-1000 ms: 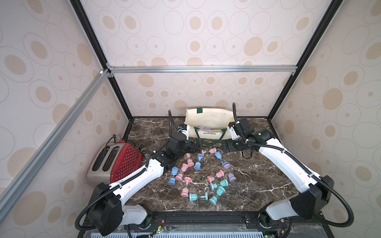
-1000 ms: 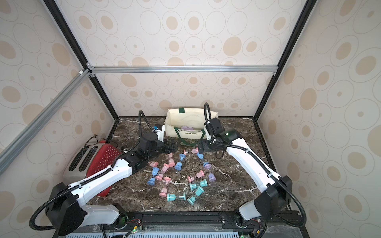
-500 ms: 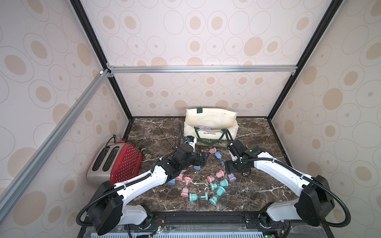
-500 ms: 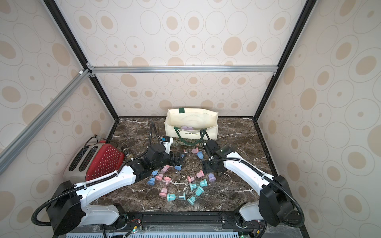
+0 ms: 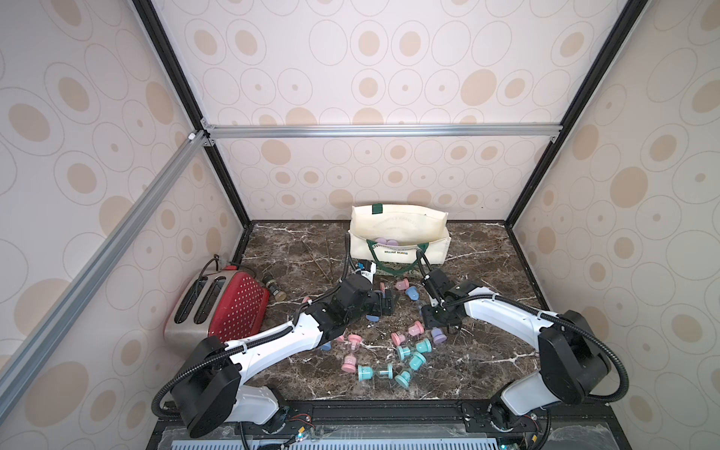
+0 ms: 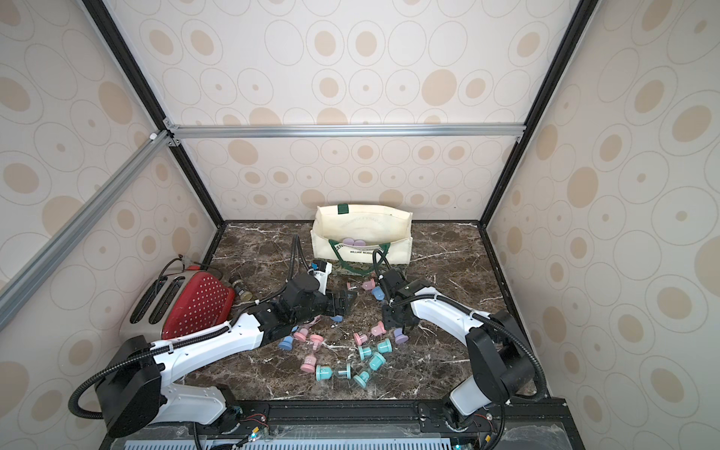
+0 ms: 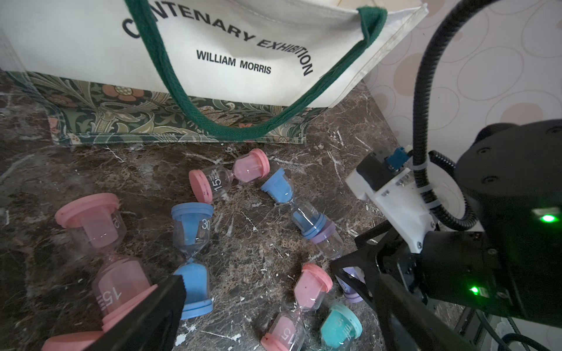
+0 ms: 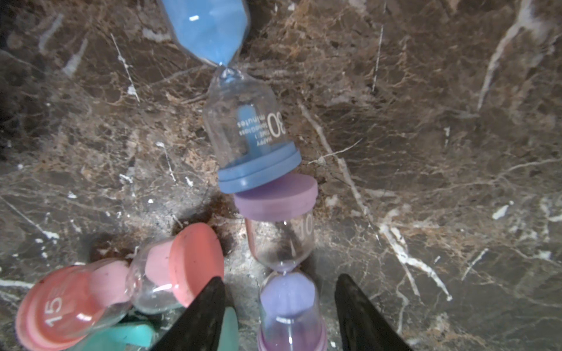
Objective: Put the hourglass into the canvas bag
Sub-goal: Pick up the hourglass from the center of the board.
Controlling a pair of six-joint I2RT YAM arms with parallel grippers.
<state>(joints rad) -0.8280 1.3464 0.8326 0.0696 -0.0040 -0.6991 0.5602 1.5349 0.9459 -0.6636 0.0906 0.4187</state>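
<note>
Many small hourglasses (image 5: 366, 373) in pink, blue, teal and purple lie scattered over the near middle of the marble table (image 5: 487, 272), between the two arms. A red toaster (image 5: 230, 307) sits at the left edge with a small jar (image 5: 274, 290) just beside it, both well clear of the pile.

In the right wrist view a blue hourglass (image 8: 243, 121) marked 30 butts its cap against the far cap of the purple hourglass (image 8: 289, 297). A pink hourglass (image 8: 121, 288) marked 15 lies with one cap just beside one of the black fingers (image 8: 206, 310), and a teal hourglass (image 8: 130, 334) is partly hidden under it.

A second ago both grippers were up at the front of the canvas bag (image 5: 401, 226). Since then both arms have drawn back toward the near side, the right one down onto the pile. The bag stands free at the back wall, mouth open, with purple caps showing inside.

The right gripper (image 8: 279, 279) points down with its jaws apart, straddling the nearer bulb of the purple hourglass. A gap shows on the pink side, so it is not clamped. In both top views this hourglass lies right under the gripper (image 5: 440, 327) (image 6: 397, 325), well apart from the bag. The left gripper (image 5: 389, 302) hovers over the hourglasses nearer the bag, jaws apart, holding nothing.
</note>
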